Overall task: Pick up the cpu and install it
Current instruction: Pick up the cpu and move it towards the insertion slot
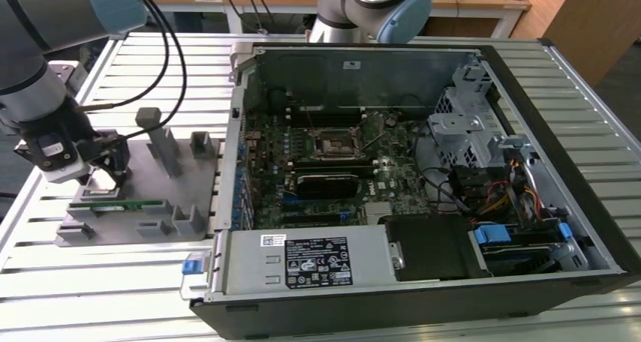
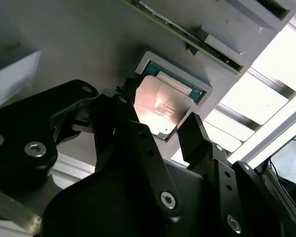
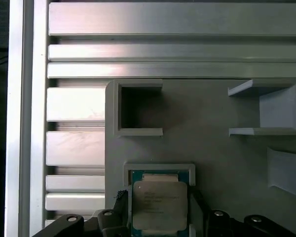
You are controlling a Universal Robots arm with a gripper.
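The cpu (image 3: 159,206), a flat square chip with a shiny silver top and a green edge, lies in a shallow square nest of the grey fixture plate (image 3: 222,148). My gripper (image 3: 159,197) stands over it with one black finger beside each of two opposite sides. In the second wrist view the cpu (image 2: 160,106) sits between the fingers (image 2: 119,106) of the gripper (image 2: 160,112), which are wide open. In the exterior view the gripper (image 1: 100,178) is low over the fixture plate (image 1: 150,218) at the exterior view's left, apart from the open computer case.
The open case (image 1: 521,87) holds the motherboard with its empty square socket (image 1: 335,141) in the middle. A green memory stick (image 1: 125,205) lies in the fixture beside the gripper. Grey posts (image 1: 161,143) rise from the plate. A second robot arm (image 1: 376,4) stands behind the case.
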